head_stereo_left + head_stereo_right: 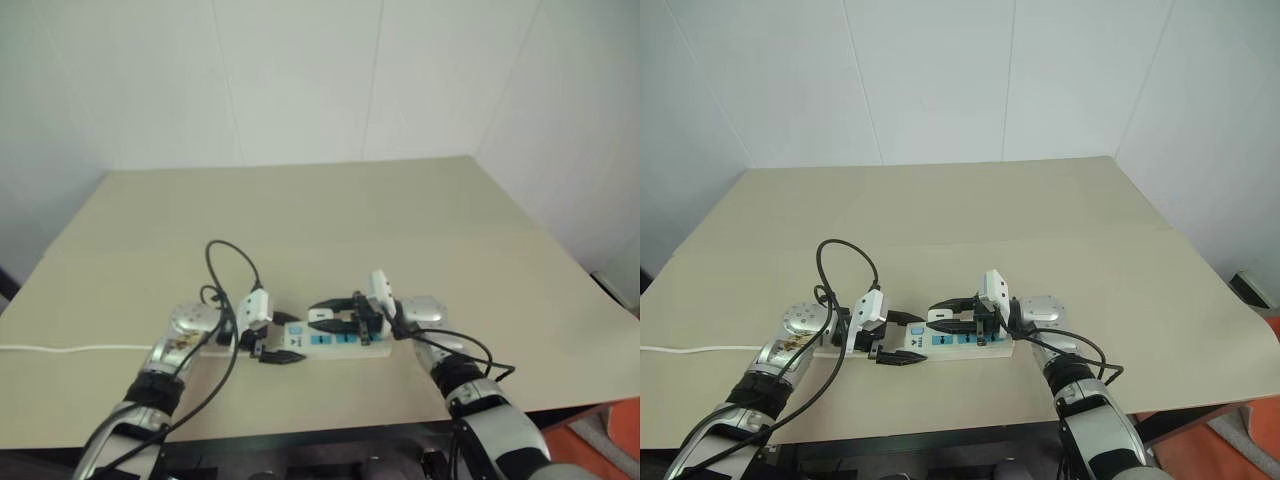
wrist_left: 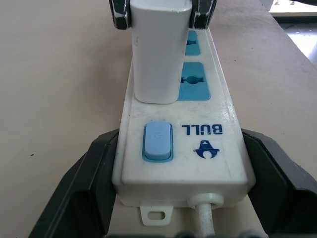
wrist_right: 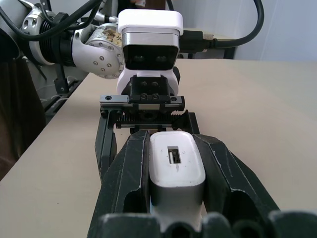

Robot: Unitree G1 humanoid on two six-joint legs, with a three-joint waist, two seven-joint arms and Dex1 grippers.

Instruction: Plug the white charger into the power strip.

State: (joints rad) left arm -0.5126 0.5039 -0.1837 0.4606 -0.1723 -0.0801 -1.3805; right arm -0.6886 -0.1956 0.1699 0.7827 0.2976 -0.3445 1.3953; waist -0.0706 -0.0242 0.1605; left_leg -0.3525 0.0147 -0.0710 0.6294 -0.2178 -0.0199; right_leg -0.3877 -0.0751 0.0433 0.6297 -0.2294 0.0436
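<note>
White boxy plastic charger [image 2: 157, 49], clamped in the right hand [image 3: 177, 196], stands on the long white blue-socketed power strip [image 2: 218, 106], whose switch end the left hand [image 2: 181, 198] grips on the beige surface [image 1: 300, 215].

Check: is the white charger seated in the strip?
Seated, apparently: the white charger stands upright with its base on the power strip, beside the blue socket panels.

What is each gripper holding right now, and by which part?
The left gripper clamps the power strip by the long sides of its switch end. The right gripper holds the white charger by its two side faces, over the strip.
</note>
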